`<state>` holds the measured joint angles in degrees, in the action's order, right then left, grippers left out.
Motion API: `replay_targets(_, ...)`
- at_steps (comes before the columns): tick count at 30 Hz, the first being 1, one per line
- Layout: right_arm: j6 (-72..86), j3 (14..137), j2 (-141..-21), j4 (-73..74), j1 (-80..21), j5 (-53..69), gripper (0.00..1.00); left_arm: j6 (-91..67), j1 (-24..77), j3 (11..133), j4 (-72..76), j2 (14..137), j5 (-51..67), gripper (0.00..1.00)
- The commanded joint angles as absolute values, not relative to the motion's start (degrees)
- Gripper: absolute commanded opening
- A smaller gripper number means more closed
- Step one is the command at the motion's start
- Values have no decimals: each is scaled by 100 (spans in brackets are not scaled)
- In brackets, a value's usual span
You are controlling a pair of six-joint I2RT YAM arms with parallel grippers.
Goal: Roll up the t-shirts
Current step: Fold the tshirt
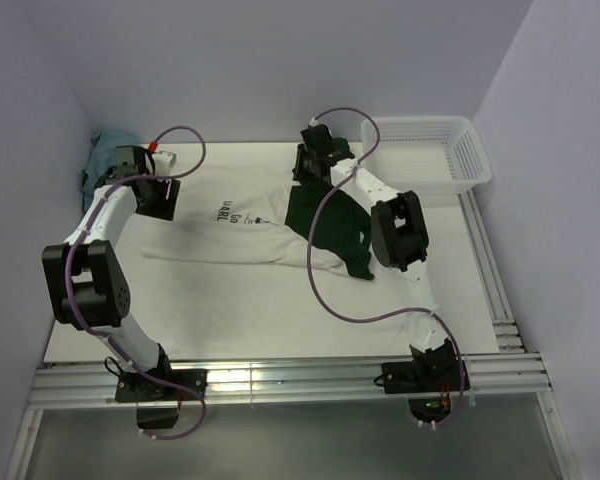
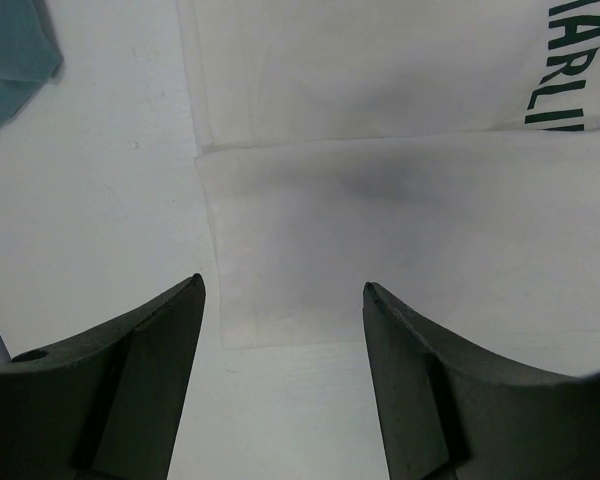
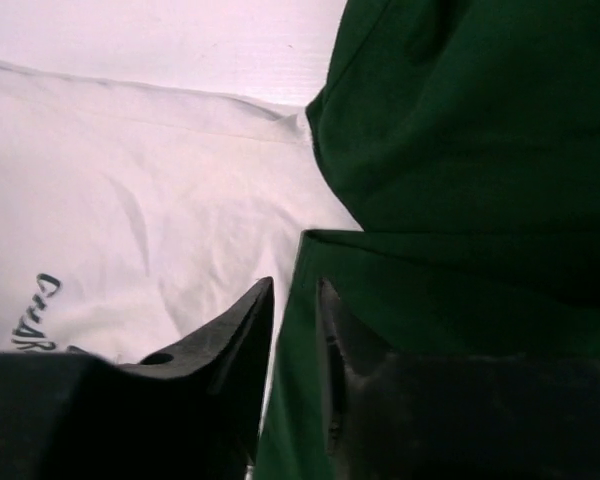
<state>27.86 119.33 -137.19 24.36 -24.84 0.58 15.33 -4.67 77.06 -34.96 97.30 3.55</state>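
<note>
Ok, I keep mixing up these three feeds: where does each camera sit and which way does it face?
Top: fixed above and behind the left arm and right arm, looking down on table, t-shirt and basket; both arms show whole.
Left wrist: rides that wrist, looking down past the left tool at the t-shirt's cream edge and a teal cloth; fingers wide apart.
Right wrist: rides that wrist, looking down past the right tool at a green sleeve; fingers narrowly apart.
Shared: all three show the t-shirt's print.

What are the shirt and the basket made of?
The shirt looks like soft cloth: it has a dull surface and lies flat with folds and wrinkles. The basket is probably hard white plastic: its stiff walls are full of little holes.
</note>
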Motion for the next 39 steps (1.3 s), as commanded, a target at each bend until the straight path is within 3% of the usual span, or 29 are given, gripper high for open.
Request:
replay_targets(1, 2610, 12060, -13580, 2374, -2514, -140, 37, 1591, -422, 7691, -3437, 9615, 317, 71)
replay_targets(2, 2576, 11954, -13492, 2243, -2514, -210, 46, 1591, -431, 7630, -3393, 9589, 308, 72)
replay_targets(5, 2523, 11769, -13114, 2215, -2488, -527, 57, 1582, -439, 7620, -3410, 9528, 387, 77)
replay_targets(7, 2549, 11716, -12764, 2302, -2461, -719, 60, 1591, -439, 7638, -3463, 9449, 404, 78)
replay_targets(11, 2935, 10918, -11771, 2460, -2364, -975, 61, 1679, -571, 7594, -3656, 9308, 290, 80)
replay_targets(18, 3936, 7031, -8883, 1593, -2259, -977, 61, 2135, -1467, 7120, -4262, 9185, 922, 80)
replay_targets(23, 4657, 4664, -7569, 547, -2276, -536, 59, 2004, -1740, 7013, -4342, 9544, 1203, 79)
replay_targets(30, 5089, 3130, -6242, 351, -2338, -659, 60, 1539, -2241, 7523, -4606, 10326, 2293, 80)
replay_targets(39, 5589, 2312, -6134, 18, -2320, -527, 62, 1055, -2461, 7761, -4535, 10986, 2804, 77)
